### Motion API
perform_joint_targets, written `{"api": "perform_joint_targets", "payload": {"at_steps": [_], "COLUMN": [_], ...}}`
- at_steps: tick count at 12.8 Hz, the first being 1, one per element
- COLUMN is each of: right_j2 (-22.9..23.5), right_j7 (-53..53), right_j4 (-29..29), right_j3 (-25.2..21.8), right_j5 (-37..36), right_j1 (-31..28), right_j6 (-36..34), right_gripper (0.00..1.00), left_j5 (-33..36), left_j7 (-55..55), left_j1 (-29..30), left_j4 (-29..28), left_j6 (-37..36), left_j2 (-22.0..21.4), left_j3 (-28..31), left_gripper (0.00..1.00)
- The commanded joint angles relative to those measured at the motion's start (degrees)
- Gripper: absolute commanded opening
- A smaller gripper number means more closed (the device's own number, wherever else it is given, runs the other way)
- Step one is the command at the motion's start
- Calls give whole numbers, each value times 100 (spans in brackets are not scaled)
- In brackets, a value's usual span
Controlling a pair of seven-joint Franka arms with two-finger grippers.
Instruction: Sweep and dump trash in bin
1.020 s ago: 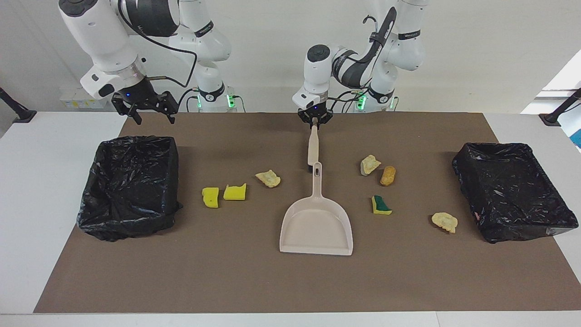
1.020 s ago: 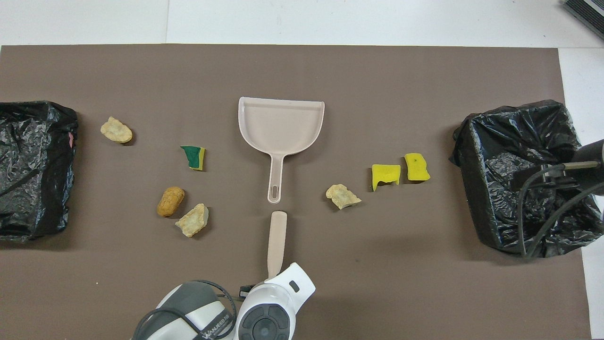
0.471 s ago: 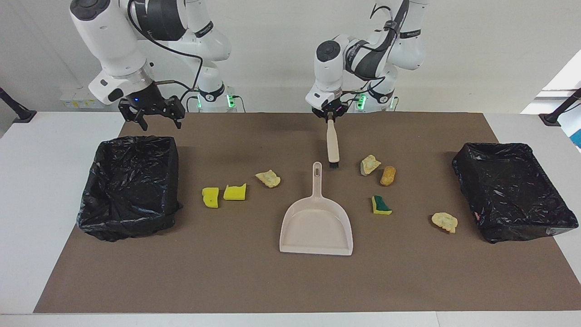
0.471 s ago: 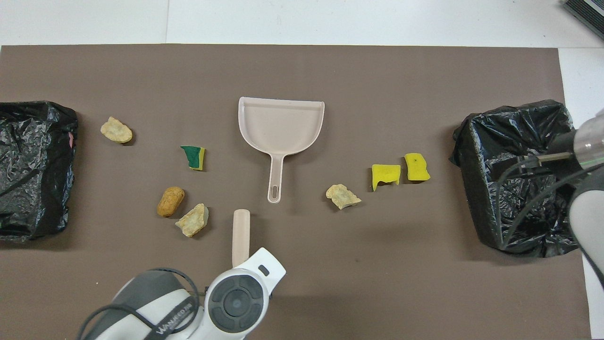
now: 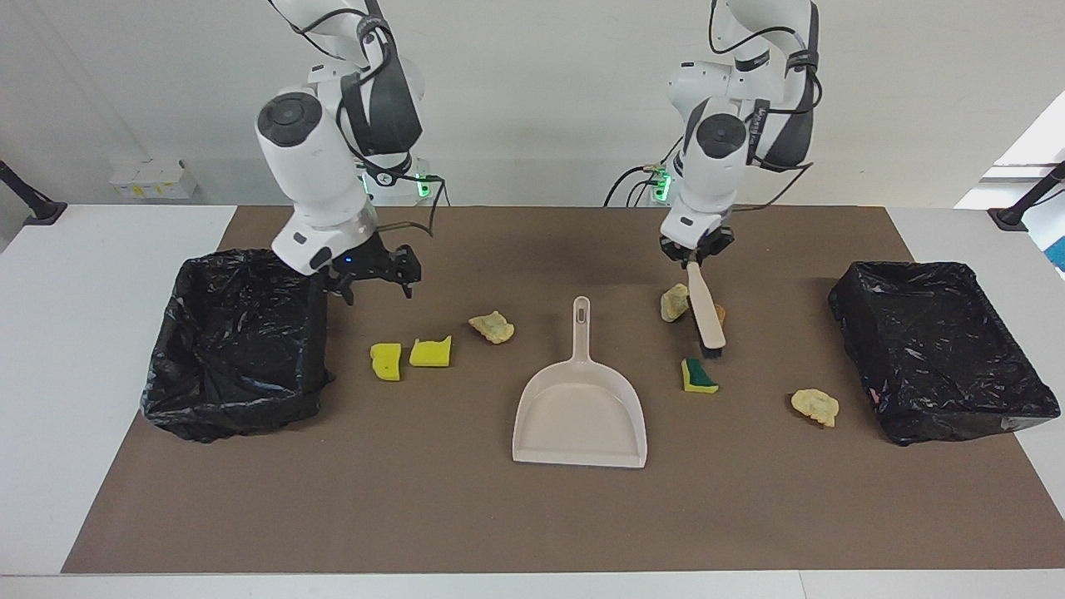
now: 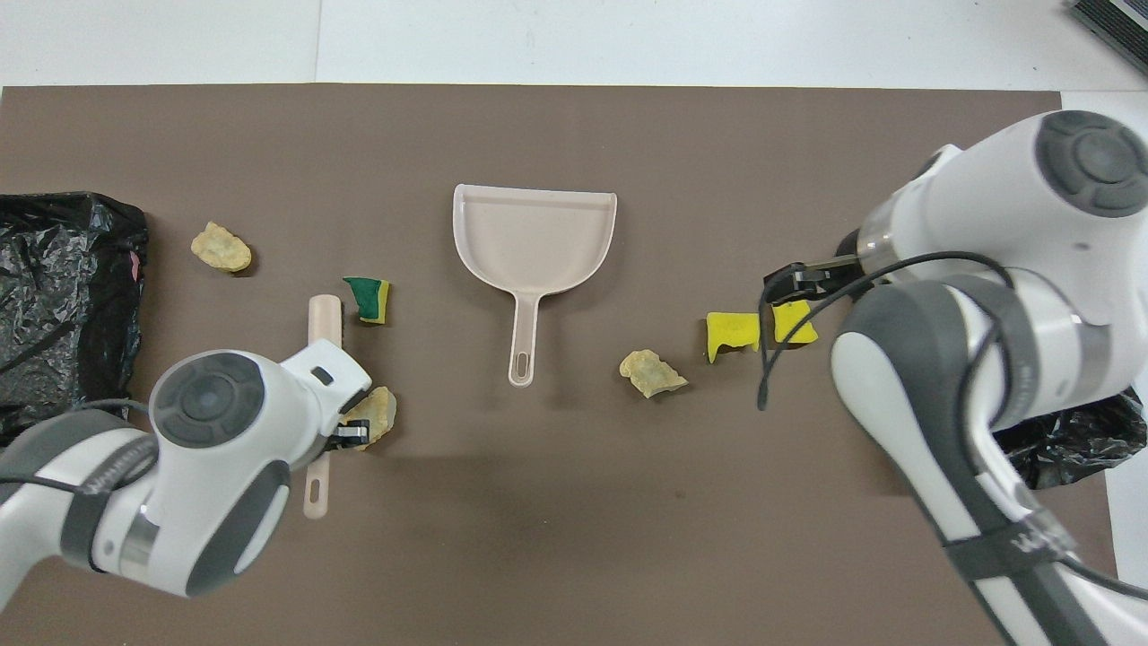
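Observation:
My left gripper (image 5: 697,254) is shut on the handle of a beige brush (image 5: 707,316). The brush slants down, with its black bristles just above the green-backed sponge (image 5: 699,376). It crosses in front of the orange-brown chunk (image 5: 720,314), beside a tan chunk (image 5: 676,301). Another tan chunk (image 5: 815,406) lies near the bin at the left arm's end. The beige dustpan (image 5: 580,408) lies mid-table. A tan chunk (image 5: 492,326) and two yellow sponges (image 5: 431,352) (image 5: 386,361) lie toward the right arm's end. My right gripper (image 5: 376,287) is open and empty, raised over the sponge nearest its bin (image 6: 789,323).
Two black-bagged bins stand on the brown mat, one at the right arm's end (image 5: 237,341) and one at the left arm's end (image 5: 940,349). In the overhead view my arms cover the orange-brown chunk and much of one bin (image 6: 1067,431).
My left gripper carried the brush from beside the dustpan's handle toward the left arm's end, over the chunks. My right gripper came down from above its bin to over the yellow sponges.

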Motion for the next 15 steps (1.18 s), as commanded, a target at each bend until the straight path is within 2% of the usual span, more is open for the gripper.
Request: {"api": "perform_joint_targets", "payload": {"at_steps": [1, 3, 6, 7, 9, 11, 12, 13, 15], "right_j2": [382, 724, 1199, 1410, 1788, 1965, 2035, 2114, 2115], "right_j7": [713, 1485, 2436, 2795, 3481, 3616, 3642, 3642, 3634], "right_j4": [69, 321, 630, 883, 1123, 1088, 1079, 1071, 1062], "right_j3": [4, -5, -22, -39, -22, -5, -5, -5, -13], "right_j5": [15, -47, -152, -292, -1054, -1269, -1269, -1269, -1470], "right_j1": [553, 1125, 1811, 2074, 2479, 2586, 2621, 2674, 2709], "right_j6": [526, 685, 1178, 1178, 1361, 1652, 1766, 1811, 1733], "right_gripper": [100, 100, 100, 100, 96, 83, 82, 81, 66], "left_j5": [271, 351, 1044, 1141, 1353, 1353, 1345, 1336, 1327], "left_j7": [777, 1226, 1369, 1378, 1631, 1764, 1799, 1922, 2028], "left_j1": [734, 1192, 1667, 1860, 2107, 2178, 2161, 2126, 2056], "left_j4": [1022, 1550, 2009, 2132, 2483, 2450, 2388, 2292, 1837], "left_j6": [78, 183, 481, 613, 631, 631, 632, 571, 483], "left_j2": [794, 1146, 1726, 1841, 2035, 2149, 2211, 2185, 1932], "left_j3": [-79, -70, -62, -61, -61, -61, -70, -79, -96], "left_gripper": [0, 0, 0, 0, 0, 0, 0, 0, 0]}}
